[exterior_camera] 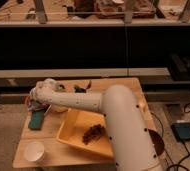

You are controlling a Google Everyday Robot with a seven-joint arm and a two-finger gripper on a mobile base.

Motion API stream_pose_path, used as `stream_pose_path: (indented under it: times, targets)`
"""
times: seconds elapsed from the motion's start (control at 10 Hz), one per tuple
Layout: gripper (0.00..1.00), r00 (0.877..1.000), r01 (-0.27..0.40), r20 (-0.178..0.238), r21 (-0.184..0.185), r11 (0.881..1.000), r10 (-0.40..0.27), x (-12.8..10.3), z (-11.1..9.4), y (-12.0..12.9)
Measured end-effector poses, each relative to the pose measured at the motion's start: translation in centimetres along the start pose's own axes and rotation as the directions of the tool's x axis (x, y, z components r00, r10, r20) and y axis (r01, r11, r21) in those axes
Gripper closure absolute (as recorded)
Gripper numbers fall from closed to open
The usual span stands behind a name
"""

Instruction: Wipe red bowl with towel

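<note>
The red bowl (27,103) sits at the table's left edge. Only an orange-red sliver of its rim shows past my arm. My gripper (36,101) is at the end of the white arm, directly over the bowl and tilted about halfway between straight down and level. A pale scrap that looks like the towel (37,106) shows under the gripper at the bowl's near side. Most of the towel and the bowl's inside are hidden by the wrist.
A teal-green block (37,120) lies just in front of the bowl. A white cup (34,151) stands at the front left. A yellow tray (76,129) holds a brown lump (93,134) mid-table. A dark maroon bowl (156,142) sits at the right, and small dark items (81,88) at the back.
</note>
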Motion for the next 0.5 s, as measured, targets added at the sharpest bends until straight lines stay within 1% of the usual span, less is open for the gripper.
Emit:
stream_pose_path:
  times: [0.3, 0.5]
  targets:
    - [1.00, 0.999, -0.034, -0.019, -0.039, 0.999, 0.033, 0.3, -0.3, 1.6]
    - [1.00, 0.999, -0.039, -0.029, -0.074, 0.996, 0.037, 1.5, 0.1, 3.0]
